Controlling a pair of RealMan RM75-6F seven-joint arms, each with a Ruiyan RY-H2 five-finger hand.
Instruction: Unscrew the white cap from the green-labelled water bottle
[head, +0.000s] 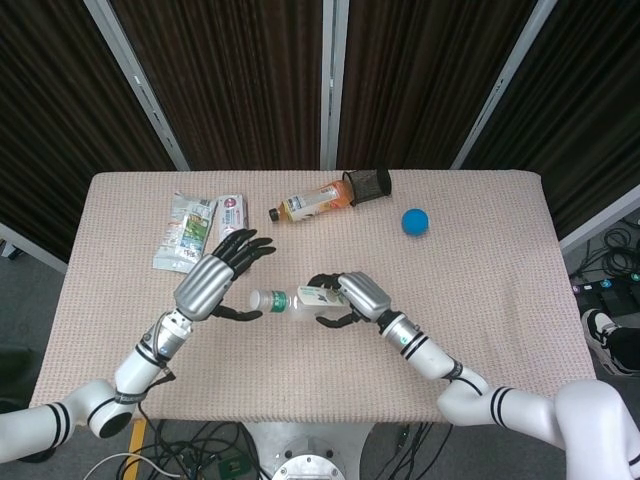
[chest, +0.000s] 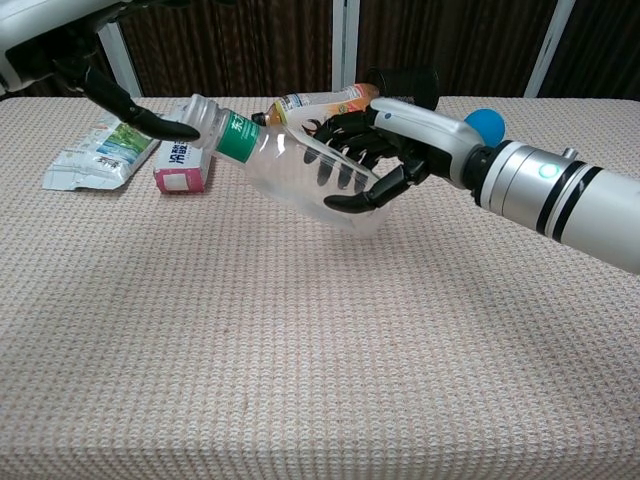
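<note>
The right robot hand (chest: 375, 165) grips the green-labelled water bottle (chest: 290, 168) around its clear body, dark fingers (chest: 345, 172) wrapped behind it and the thumb across the near side. The bottle is held off the table (chest: 300, 350), lying nearly sideways with its neck pointing toward the robot's left and tilted slightly up. In the head view the bottle (head: 300, 301) sits above the middle of the table, between the two hands.

The white cap (chest: 203, 118) is on the bottle's neck, just above the green label band. The left robot hand (head: 222, 275) is beside the cap with its fingers spread, holding nothing; in the chest view one dark fingertip (chest: 180, 130) touches or nearly touches the cap's side, and I cannot tell which.

Behind, on the table, lie a snack packet (chest: 100, 152) and a small pink-and-white box (chest: 185, 160) side by side, an orange-labelled bottle (head: 312, 201) on its side next to a black mesh cup (head: 368, 185), and a blue ball (head: 415, 221) well apart to the right
</note>
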